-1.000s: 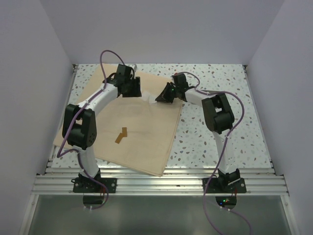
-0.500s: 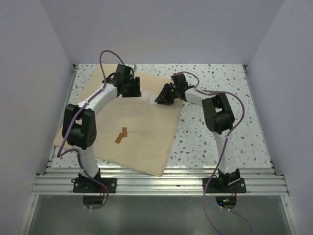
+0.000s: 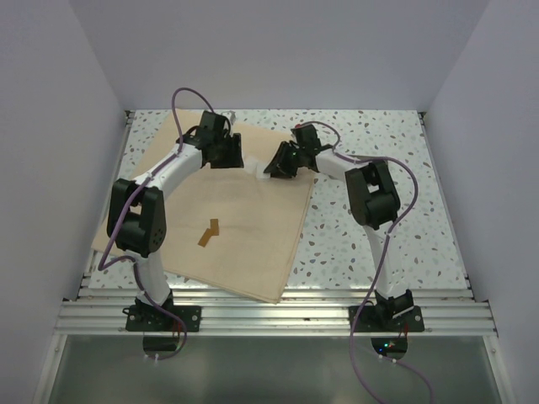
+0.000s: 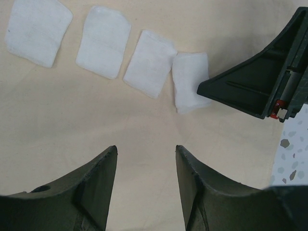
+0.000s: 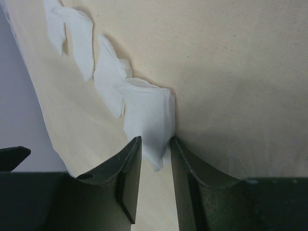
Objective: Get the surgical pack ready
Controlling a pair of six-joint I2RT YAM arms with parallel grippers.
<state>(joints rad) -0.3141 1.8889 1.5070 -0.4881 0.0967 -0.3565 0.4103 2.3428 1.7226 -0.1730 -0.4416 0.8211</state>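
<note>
White gauze square (image 5: pixel 147 118) sits between the closing right fingers (image 5: pixel 126 180); left fingers (image 4: pixel 96 187) spread apart above fabric sheet (image 4: pixel 144 125).

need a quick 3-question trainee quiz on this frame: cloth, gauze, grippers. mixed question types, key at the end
1. How many gauze squares lie in the row on the cloth?
2. True or false: the left gripper is holding a gauze square.
3. What sits between the fingers of the right gripper?
A. the end square of the row
B. a steel instrument
C. nothing
Key: 1. Four. 2. False; it is open above bare cloth. 3. A.
</note>
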